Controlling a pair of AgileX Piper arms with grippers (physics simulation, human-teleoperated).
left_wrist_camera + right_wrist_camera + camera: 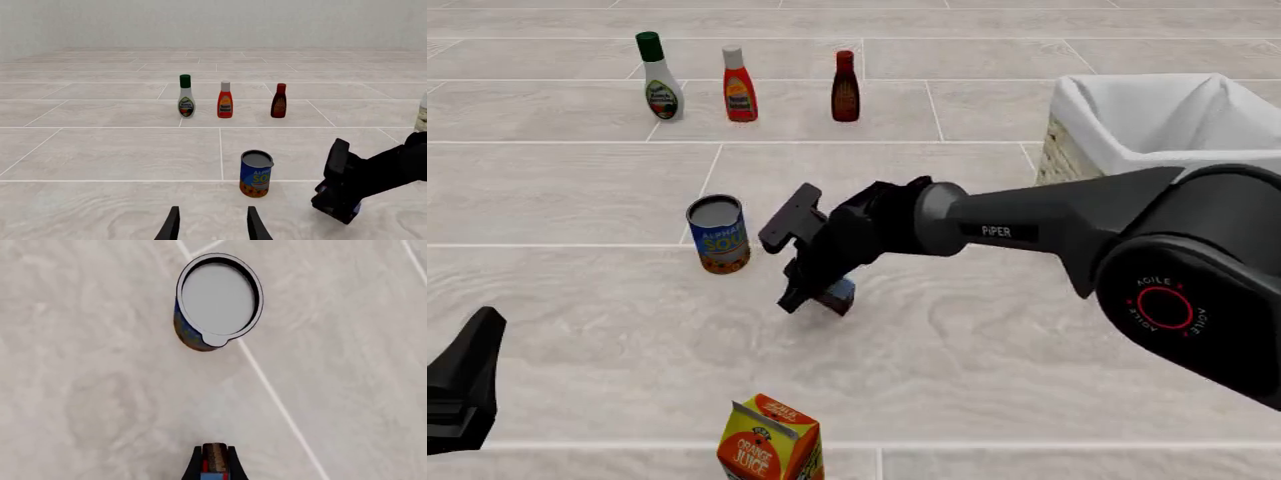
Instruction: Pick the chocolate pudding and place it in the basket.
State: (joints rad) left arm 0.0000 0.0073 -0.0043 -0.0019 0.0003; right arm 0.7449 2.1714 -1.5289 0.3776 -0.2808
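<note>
My right gripper reaches down just right of the soup can and is shut on the chocolate pudding, a small dark box with a blue edge. In the right wrist view the two fingers pinch the brown box with blue and red at its end. I cannot tell whether the box is off the floor. The basket, pale wicker with white lining, stands at the far right. My left gripper is open and empty, low at the near left.
The blue-labelled soup can stands just left of the right gripper and also shows in the wrist views. An orange juice carton stands at the near edge. Three bottles stand in a row at the back left.
</note>
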